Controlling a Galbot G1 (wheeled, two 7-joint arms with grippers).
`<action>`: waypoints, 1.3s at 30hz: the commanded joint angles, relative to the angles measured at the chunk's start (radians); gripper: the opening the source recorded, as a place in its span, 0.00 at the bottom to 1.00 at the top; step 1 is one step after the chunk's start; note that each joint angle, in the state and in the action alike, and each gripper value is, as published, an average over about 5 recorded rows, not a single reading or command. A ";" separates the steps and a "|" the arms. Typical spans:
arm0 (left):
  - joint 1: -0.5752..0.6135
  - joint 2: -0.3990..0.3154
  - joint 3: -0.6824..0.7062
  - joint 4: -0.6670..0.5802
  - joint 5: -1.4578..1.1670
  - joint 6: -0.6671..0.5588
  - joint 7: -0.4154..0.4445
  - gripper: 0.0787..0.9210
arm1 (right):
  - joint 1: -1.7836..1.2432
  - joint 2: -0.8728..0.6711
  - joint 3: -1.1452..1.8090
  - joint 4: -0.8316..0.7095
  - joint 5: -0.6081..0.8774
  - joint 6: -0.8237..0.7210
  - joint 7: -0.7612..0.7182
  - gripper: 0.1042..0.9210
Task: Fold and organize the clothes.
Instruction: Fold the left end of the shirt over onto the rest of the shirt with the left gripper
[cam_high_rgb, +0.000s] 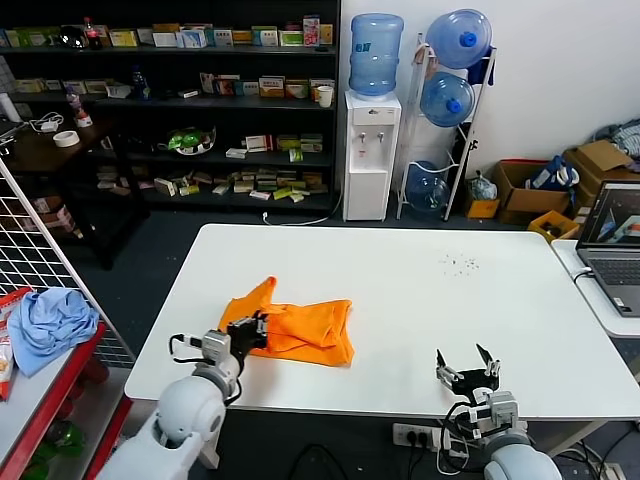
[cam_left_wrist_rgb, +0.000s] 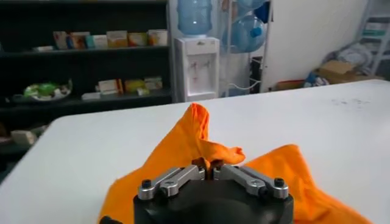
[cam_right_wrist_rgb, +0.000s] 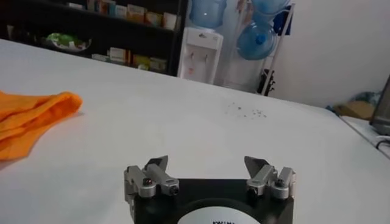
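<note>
The orange T-shirt (cam_high_rgb: 300, 328) lies crumpled on the white surface (cam_high_rgb: 420, 300), toward its near left part, bunched into a low heap with one corner pointing to the far left. The left pincer (cam_high_rgb: 255, 329) sits at the near left edge of the cloth, its jaws closed on a pinch of the fabric; in the left wrist view the T-shirt (cam_left_wrist_rgb: 201, 146) rises in a peak just beyond the left pincer (cam_left_wrist_rgb: 210, 170), where the fingers (cam_left_wrist_rgb: 177, 178) meet on a fold. The right pincer (cam_high_rgb: 470, 367) hovers over the near right edge of the surface, well apart from the shirt, with its jaws spread wide and nothing between them. In the right wrist view the right pincer (cam_right_wrist_rgb: 207, 167) shows both fingertips apart above bare surface, with the T-shirt (cam_right_wrist_rgb: 33, 119) lying off to the side. A light blue cloth (cam_high_rgb: 50, 322) rests on a red rack (cam_high_rgb: 75, 375) left of the surface.
</note>
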 joint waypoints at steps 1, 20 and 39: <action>-0.054 -0.200 0.183 0.113 0.037 -0.006 -0.019 0.06 | -0.002 0.011 0.001 -0.002 -0.006 0.001 0.000 0.88; -0.123 -0.245 0.228 0.198 -0.006 -0.049 -0.018 0.24 | 0.037 0.007 -0.015 -0.024 0.004 -0.006 -0.002 0.88; -0.049 0.015 -0.035 0.122 -0.145 -0.115 0.018 0.86 | 0.053 0.000 -0.034 -0.025 0.009 -0.016 -0.003 0.88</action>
